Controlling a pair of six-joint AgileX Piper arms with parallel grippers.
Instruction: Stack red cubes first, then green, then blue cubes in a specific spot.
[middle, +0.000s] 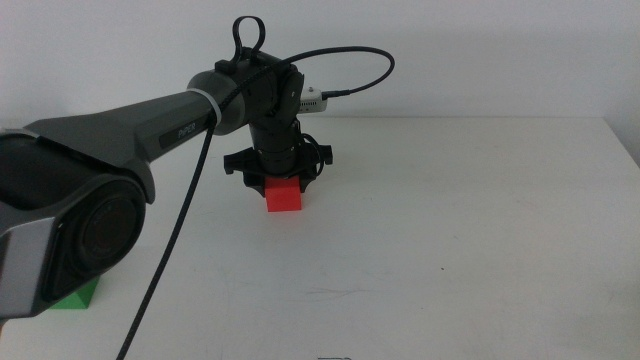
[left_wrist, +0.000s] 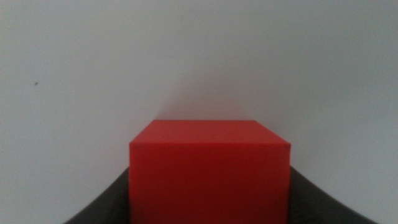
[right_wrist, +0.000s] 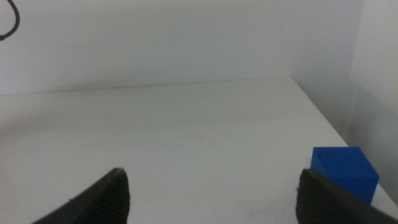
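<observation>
The red cube (middle: 284, 196) stands at the table's middle back, at or just above the white tabletop. My left gripper (middle: 282, 180) comes down on it from above, and its jaws are shut on the cube's sides. In the left wrist view the red cube (left_wrist: 210, 171) fills the gap between the two dark jaws. The green cube (middle: 76, 295) lies at the front left, partly hidden behind the left arm. The blue cube (right_wrist: 345, 172) shows only in the right wrist view, near the table's edge. My right gripper (right_wrist: 214, 185) is open and empty, out of the middle view.
The left arm's thick body (middle: 90, 190) and its black cable (middle: 170, 250) cross the left half of the table. The white tabletop (middle: 470, 220) ends at a white wall at the back.
</observation>
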